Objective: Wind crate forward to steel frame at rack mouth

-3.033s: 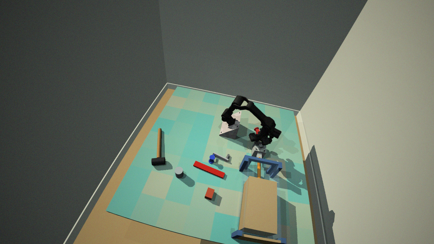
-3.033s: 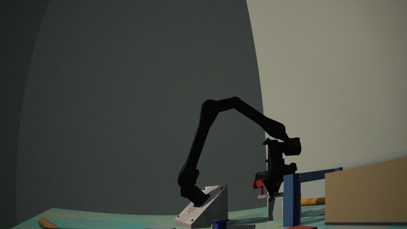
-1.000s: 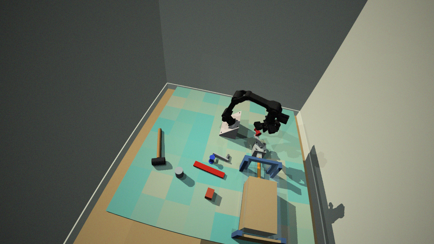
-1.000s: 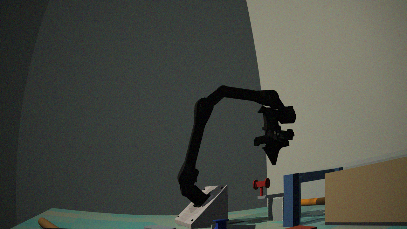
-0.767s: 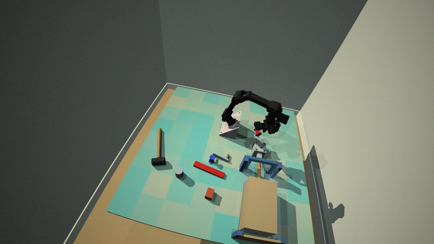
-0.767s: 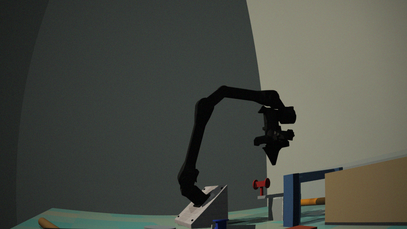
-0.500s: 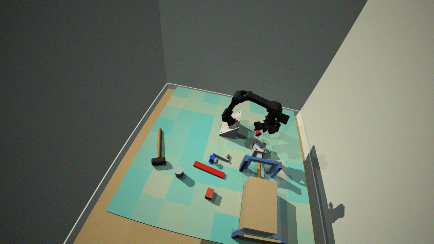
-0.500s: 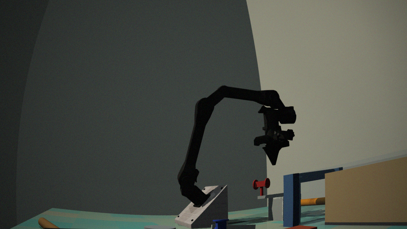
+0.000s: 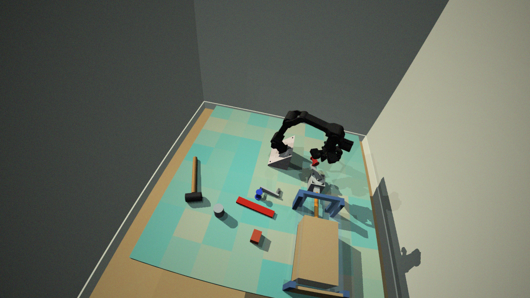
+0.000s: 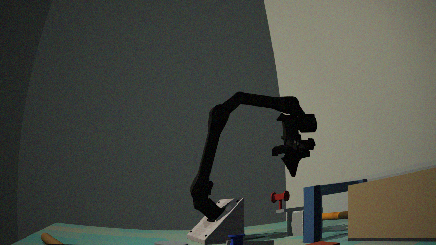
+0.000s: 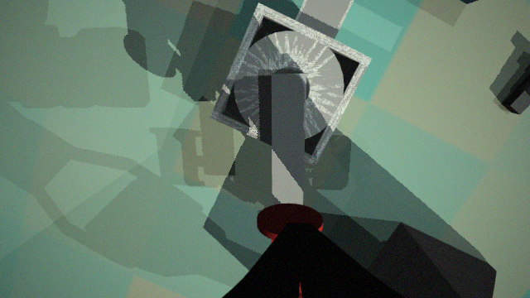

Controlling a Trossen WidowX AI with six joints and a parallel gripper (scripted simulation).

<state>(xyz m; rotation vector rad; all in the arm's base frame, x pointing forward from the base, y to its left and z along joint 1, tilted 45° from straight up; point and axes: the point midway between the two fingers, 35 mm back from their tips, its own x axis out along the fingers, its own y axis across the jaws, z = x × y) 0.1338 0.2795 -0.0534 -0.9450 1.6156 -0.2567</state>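
My gripper (image 10: 293, 175) (image 11: 297, 234) is shut and empty, pointing down above the winch handle. This handle's red grip (image 9: 314, 161) (image 10: 279, 196) (image 11: 290, 216) stands up on a grey crank arm (image 11: 287, 108), which lies across the top of the winch (image 9: 316, 184) (image 10: 297, 224) (image 11: 327, 83). The arm's hub end covers the round hole. An orange strap (image 9: 316, 210) (image 10: 335, 215) runs back to the tan crate (image 9: 318, 248) (image 10: 390, 210). The crate sits flat, with a gap between its front and the blue steel frame (image 9: 326, 197) (image 10: 307, 213).
A second crank with a blue knob (image 9: 258, 194) (image 10: 236, 239) lies left of the winch. A red bar (image 9: 255, 207), grey cylinder (image 9: 219, 210), orange-red block (image 9: 255, 236) and mallet (image 9: 194, 174) lie farther out. The frame stands between the winch and the crate.
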